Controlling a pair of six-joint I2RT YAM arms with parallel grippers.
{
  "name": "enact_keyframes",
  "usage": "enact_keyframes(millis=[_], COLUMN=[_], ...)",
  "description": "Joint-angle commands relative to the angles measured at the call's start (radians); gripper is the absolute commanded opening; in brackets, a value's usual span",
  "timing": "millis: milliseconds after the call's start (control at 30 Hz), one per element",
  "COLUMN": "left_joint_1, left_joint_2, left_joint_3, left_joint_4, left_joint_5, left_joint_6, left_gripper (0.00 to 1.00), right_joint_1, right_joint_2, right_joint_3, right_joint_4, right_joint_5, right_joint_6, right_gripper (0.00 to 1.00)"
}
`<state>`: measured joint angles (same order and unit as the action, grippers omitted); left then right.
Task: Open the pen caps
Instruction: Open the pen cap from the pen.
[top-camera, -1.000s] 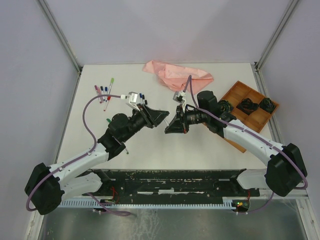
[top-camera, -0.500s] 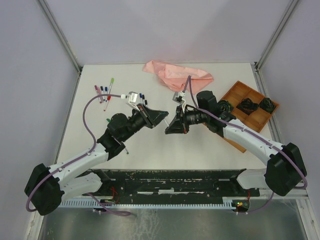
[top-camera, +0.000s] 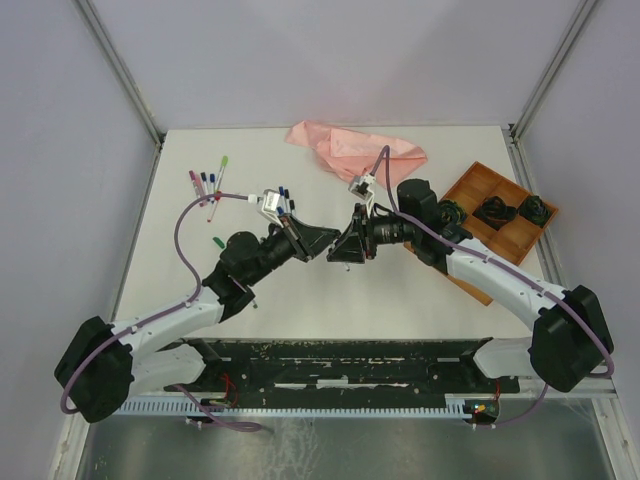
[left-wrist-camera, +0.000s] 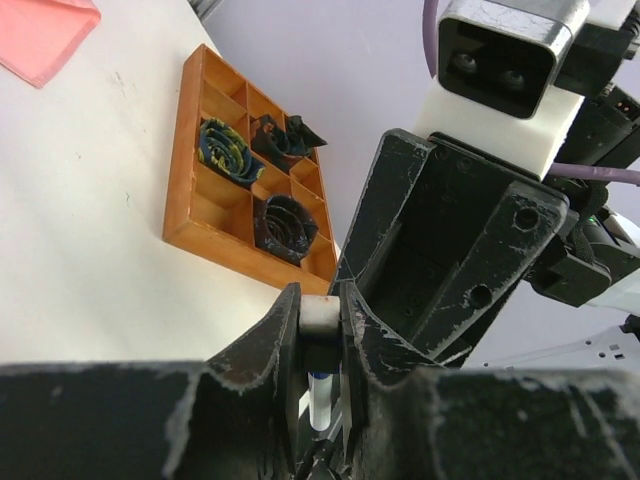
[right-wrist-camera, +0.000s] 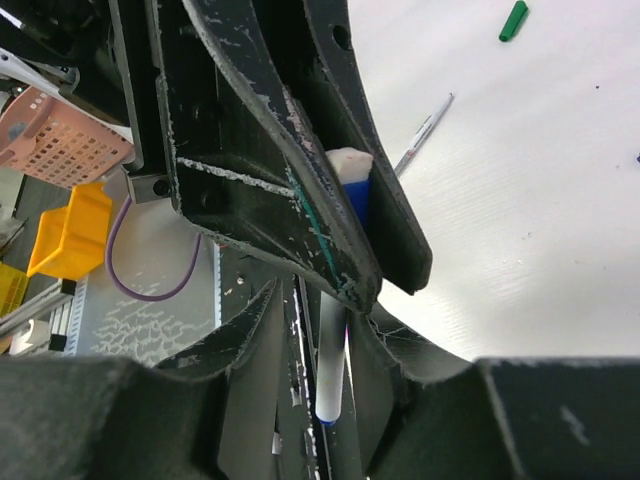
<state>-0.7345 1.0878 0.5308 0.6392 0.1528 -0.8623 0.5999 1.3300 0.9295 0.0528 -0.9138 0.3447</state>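
Note:
My left gripper (top-camera: 325, 240) and right gripper (top-camera: 346, 249) meet above the table's middle, sharing one pen. In the left wrist view my left gripper (left-wrist-camera: 320, 303) is shut on the pen's white-tipped blue cap (left-wrist-camera: 320, 318), with the white barrel (left-wrist-camera: 320, 400) behind it. In the right wrist view the blue cap (right-wrist-camera: 356, 195) sits in the left fingers (right-wrist-camera: 300, 150), and my right gripper (right-wrist-camera: 325, 340) is closing on the white barrel (right-wrist-camera: 331, 370). Several capped pens (top-camera: 207, 185) lie at the back left. A loose green cap (top-camera: 217, 241) lies near them and shows in the right wrist view (right-wrist-camera: 513, 20).
A pink cloth (top-camera: 355, 148) lies at the back centre. A wooden compartment tray (top-camera: 470, 190) with dark rolled items stands at the right, also in the left wrist view (left-wrist-camera: 190, 180). A thin uncapped pen (right-wrist-camera: 425, 130) lies on the table beneath the left arm.
Both grippers have hardly moved, their tips still meeting around the pen.

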Motion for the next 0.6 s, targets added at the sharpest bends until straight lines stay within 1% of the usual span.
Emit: enact_keyframes(millis=[0, 100, 267, 400, 467, 567], left_joint_1=[0.003, 0.003, 0.005, 0.004, 0.004, 0.005], left_joint_2=[0.0, -0.015, -0.038, -0.043, -0.046, -0.05], left_joint_3=[-0.001, -0.003, -0.005, -0.009, -0.012, -0.012], left_joint_4=[0.096, 0.091, 0.087, 0.094, 0.096, 0.095], left_joint_5=[0.02, -0.007, -0.032, -0.036, -0.038, -0.041], left_joint_6=[-0.035, -0.026, -0.015, -0.015, -0.015, -0.015], left_gripper=[0.03, 0.03, 0.03, 0.03, 0.03, 0.03], right_joint_1=[-0.006, -0.006, -0.005, -0.004, -0.003, -0.002], right_joint_2=[-0.007, -0.004, 0.009, 0.012, 0.013, 0.016], right_joint_3=[-0.006, -0.004, 0.002, 0.004, 0.005, 0.012], right_joint_4=[0.093, 0.082, 0.061, 0.058, 0.052, 0.04], right_joint_5=[0.001, 0.002, 0.006, 0.007, 0.009, 0.011], right_joint_6=[0.058, 0.049, 0.034, 0.031, 0.028, 0.023], right_gripper=[0.37, 0.34, 0.35, 0.33, 0.3, 0.17])
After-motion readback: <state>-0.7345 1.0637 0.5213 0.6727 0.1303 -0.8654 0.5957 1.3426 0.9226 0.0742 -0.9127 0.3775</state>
